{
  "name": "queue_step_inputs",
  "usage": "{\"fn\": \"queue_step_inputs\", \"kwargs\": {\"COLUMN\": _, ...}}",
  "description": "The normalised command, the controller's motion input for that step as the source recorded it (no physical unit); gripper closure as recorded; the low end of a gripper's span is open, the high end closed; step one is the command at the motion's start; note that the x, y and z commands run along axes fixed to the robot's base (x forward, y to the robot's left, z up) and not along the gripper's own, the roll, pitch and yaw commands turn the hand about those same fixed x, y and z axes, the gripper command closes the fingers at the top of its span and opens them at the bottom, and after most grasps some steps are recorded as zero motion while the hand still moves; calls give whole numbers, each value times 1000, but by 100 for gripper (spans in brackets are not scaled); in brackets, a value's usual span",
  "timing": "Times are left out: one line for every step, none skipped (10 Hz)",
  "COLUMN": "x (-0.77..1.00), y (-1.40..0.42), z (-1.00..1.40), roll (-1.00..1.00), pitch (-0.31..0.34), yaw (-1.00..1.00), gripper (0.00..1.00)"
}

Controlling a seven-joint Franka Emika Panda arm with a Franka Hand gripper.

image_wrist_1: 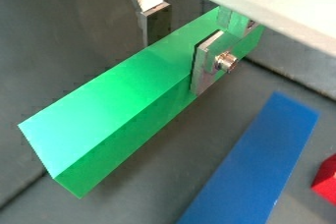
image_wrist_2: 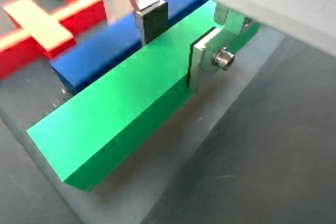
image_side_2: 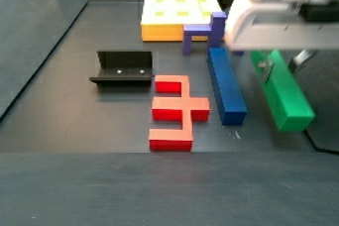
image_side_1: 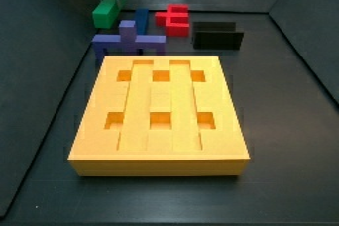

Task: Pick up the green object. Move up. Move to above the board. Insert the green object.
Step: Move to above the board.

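- the gripper (image_wrist_2: 178, 39) is holding the green object (image_wrist_2: 118, 110) off the table, both fingers (image_wrist_2: 207, 59) straddling it
- silver plates flank the bar's sides; it is held between them
- wrist housing hangs directly above (image_side_2: 272, 17)

white tool (image_wrist_2: 178, 36), silver fingers (image_wrist_2: 207, 56), dark pads

Both wrist cams: close, looking down along the pincer (image_wrist_1: 178, 41) at the green object (image_wrist_2: 125, 110). Side cams face opp. ends of the counter (image_side_1: 284, 91); both share the board (image_side_2: 176, 14).
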Motion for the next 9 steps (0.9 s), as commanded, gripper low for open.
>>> {"fn": "queue_step_inputs", "kwargs": {"x": 0, "y": 0, "z": 1400, "roll": 0, "pitch": 0, "yaw": 0, "gripper": 100}}
{"fn": "queue_step_inputs", "kwargs": {"x": -5, "y": 3, "z": 1400, "roll": -21, "pitch": 7, "yaw": 7, "gripper": 100}}
{"fn": "queue_step_inputs", "kwargs": {"x": -52, "y": 2, "z": 1400, "roll": 8, "pitch": 35, "yaw": 4, "gripper": 100}}
{"fn": "queue_step_inputs", "kwargs": {"x": -45, "y": -3, "z": 1400, "roll": 46, "pitch": 18, "yaw": 4, "gripper": 100}}
{"fn": "queue_step_inputs", "kwargs": {"x": -18, "y": 3, "z": 1400, "roll": 37, "pitch": 18, "yaw": -2, "gripper": 100}}
{"fn": "queue_step_inputs", "kwargs": {"x": 8, "y": 10, "z": 1400, "roll": -5, "pitch": 74, "yaw": 3, "gripper": 100}}
{"fn": "queue_step_inputs", "kwargs": {"x": -14, "y": -8, "z": 1400, "roll": -8, "pitch": 87, "yaw": 7, "gripper": 100}}
{"fn": "queue_step_inputs", "kwargs": {"x": 1, "y": -2, "z": 577, "roll": -5, "pitch": 72, "yaw": 6, "gripper": 100}}
{"fn": "queue_step_inputs", "kwargs": {"x": 29, "y": 0, "z": 205, "roll": -7, "pitch": 61, "yaw": 5, "gripper": 100}}
